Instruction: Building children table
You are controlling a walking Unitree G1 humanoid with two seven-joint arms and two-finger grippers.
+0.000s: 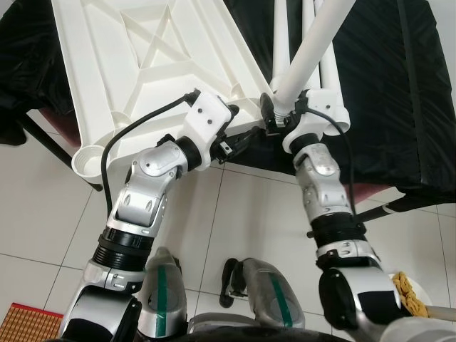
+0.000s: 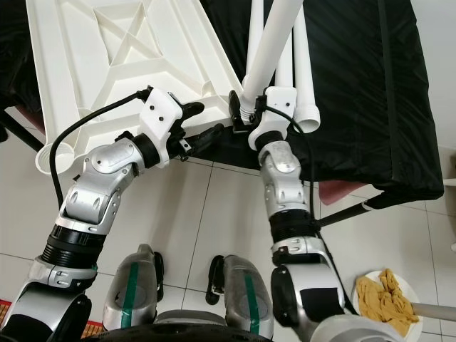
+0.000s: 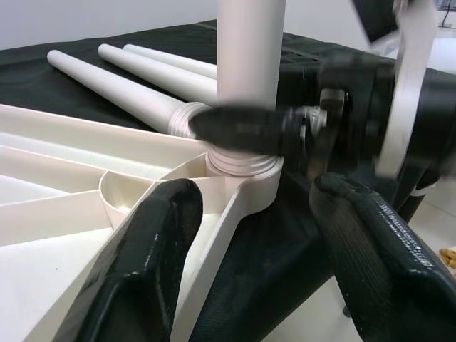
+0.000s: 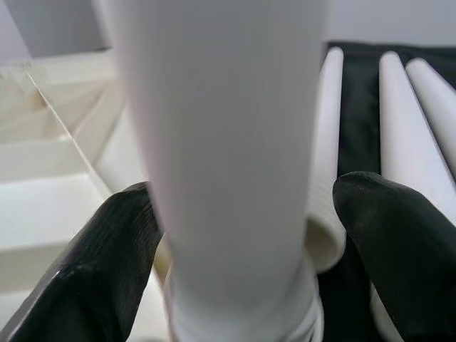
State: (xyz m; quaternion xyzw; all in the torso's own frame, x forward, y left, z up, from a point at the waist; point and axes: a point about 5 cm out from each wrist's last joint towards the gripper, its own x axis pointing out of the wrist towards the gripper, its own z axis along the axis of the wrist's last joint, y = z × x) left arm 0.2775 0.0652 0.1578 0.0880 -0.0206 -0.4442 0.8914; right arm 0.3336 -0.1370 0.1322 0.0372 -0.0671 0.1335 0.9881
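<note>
The white table top [image 1: 142, 64] lies underside up on a black-covered surface [image 1: 385, 85]. A white table leg [image 1: 313, 43] stands tilted in the near corner socket [image 3: 242, 167]. My right gripper [image 1: 278, 114] is open around the base of the leg. In the right wrist view one finger [image 4: 107, 249] touches the leg [image 4: 228, 142], and a small gap shows beside the other finger. My left gripper [image 1: 246, 139] is open and empty, just left of that corner, with its fingers [image 3: 149, 242] pointing at the socket.
Several spare white legs [image 2: 299, 57] lie side by side on the black cover behind the standing one. An empty corner socket [image 1: 89, 160] overhangs at the near left. A plate of yellow-brown cloth [image 2: 388, 303] and a woven mat [image 1: 28, 320] lie on the tiled floor.
</note>
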